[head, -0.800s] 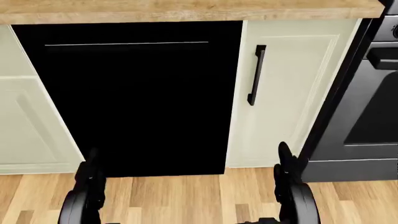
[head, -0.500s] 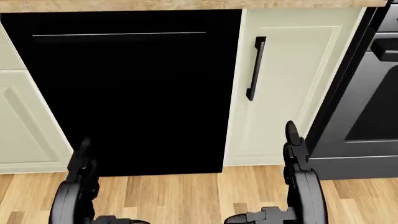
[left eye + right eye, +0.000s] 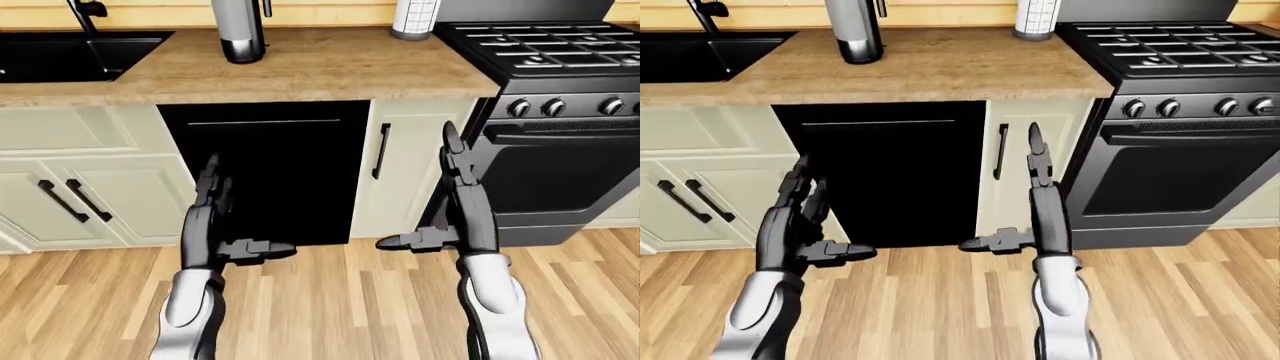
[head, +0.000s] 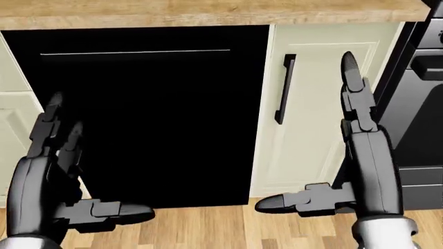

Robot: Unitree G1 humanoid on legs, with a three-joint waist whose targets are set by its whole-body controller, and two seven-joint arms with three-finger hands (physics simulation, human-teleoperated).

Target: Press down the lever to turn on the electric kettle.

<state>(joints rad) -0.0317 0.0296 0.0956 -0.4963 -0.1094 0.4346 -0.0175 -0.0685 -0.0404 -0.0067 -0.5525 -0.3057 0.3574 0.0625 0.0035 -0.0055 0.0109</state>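
Observation:
A silver electric kettle with a dark base stands on the wooden counter at the top of the left-eye view. Its upper part is cut off by the frame, so the lever does not show. Both hands hang well below the counter edge, over the floor. My left hand is open, fingers pointing up and thumb out to the right, before the black dishwasher panel. My right hand is open too, fingers up and thumb out to the left, before the cream cabinet door. Neither hand holds anything.
A black sink is set in the counter at the left. A black stove with oven stands at the right. A white patterned roll sits on the counter near the stove. Cream cabinet doors with black handles are lower left. Wooden floor lies below.
Both hands have risen in the head view, from the bottom edge up before the dishwasher and the cabinet door, thumbs now in sight. The picture shifted slightly, so the camera moved.

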